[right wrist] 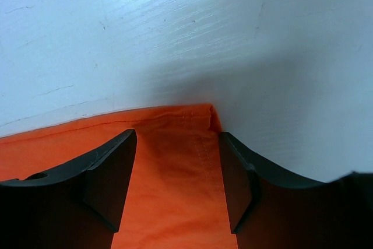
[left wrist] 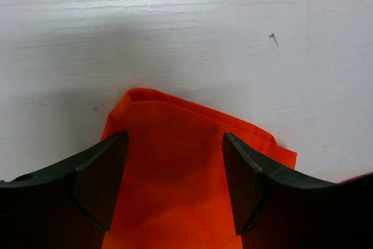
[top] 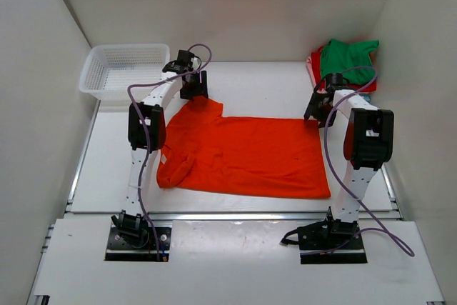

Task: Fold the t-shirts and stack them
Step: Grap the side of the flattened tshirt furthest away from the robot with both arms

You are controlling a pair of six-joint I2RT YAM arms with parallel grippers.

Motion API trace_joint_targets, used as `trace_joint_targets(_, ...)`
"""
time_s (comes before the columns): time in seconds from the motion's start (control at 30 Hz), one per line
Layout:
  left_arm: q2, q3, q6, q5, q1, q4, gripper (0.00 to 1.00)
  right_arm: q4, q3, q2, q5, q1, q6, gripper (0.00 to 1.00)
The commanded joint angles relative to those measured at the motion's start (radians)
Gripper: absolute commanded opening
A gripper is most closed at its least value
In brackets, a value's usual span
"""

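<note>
Shirt: the orange shirt (top: 250,155) lay flat on the table (top: 264,87), its long axis running left to right between the arms.
Left arm: the left pincer (left wrist: 175,144) stood wide open astride the far left sleeve corner and gripped nothing.
Right arm: the right pincer (right wrist: 178,141) stood part open astride the far right hem corner and gripped nothing.
Judgement: each arm was nearest its own corner, and both pincers looked placed to close.
Stack: the folded shirts (top: 343,58) lay at far right.

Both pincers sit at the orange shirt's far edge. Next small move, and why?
Probably lower both and close: the left pincer and right pincer are open, each straddling a far corner of the flat orange t-shirt, cloth in the gap but not yet pinched.
</note>
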Motion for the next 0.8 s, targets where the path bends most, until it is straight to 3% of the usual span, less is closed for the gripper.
trace_joint_targets(0.0, -0.117, -0.041, 0.002, 0.001, 0.021, 0.04, 0.77, 0.019, 0.004, -0.02, 0.031, 0.005, 0.014, 0.56)
trace_joint_targets(0.33, -0.232, -0.162, -0.047, 0.067, 0.028, 0.192, 0.77, 0.033, -0.019, -0.042, 0.037, -0.003, 0.002, 0.57)
trace_joint_targets(0.77, -0.049, 0.037, 0.004, -0.068, 0.023, 0.039, 0.78, 0.038, -0.041, -0.071, 0.043, -0.033, -0.004, 0.57)
